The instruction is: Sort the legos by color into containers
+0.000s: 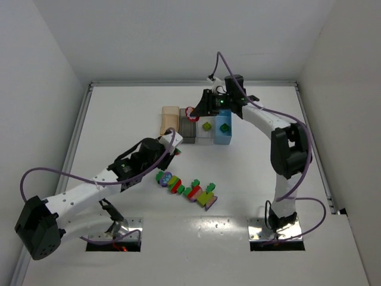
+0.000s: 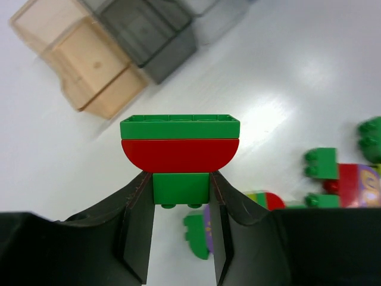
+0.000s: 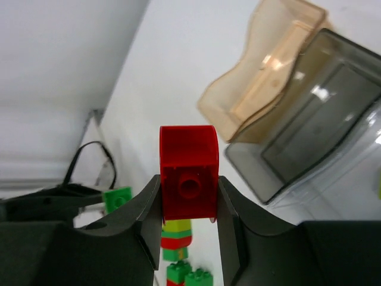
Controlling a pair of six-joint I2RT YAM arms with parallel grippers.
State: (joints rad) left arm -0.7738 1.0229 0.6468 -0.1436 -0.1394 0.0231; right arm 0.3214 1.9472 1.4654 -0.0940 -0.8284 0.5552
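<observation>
While the loose legos (image 1: 186,187) are lying in a row at lower centre of the bench (image 1: 268,167), the left fingers (image 2: 138,232) are pinching a green-red-green stack (image 2: 180,152) by its bottom brick. At upper centre the right fingers (image 3: 150,214) are clamping a red brick (image 3: 188,173) near the containers (image 1: 196,126). Stiff, light and slick, such pieces are likely wanting flat-sided grips.

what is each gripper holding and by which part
Left gripper holds a green-and-red brick stack by its bottom green brick. Right gripper pinches a red brick by its two sides.
</observation>
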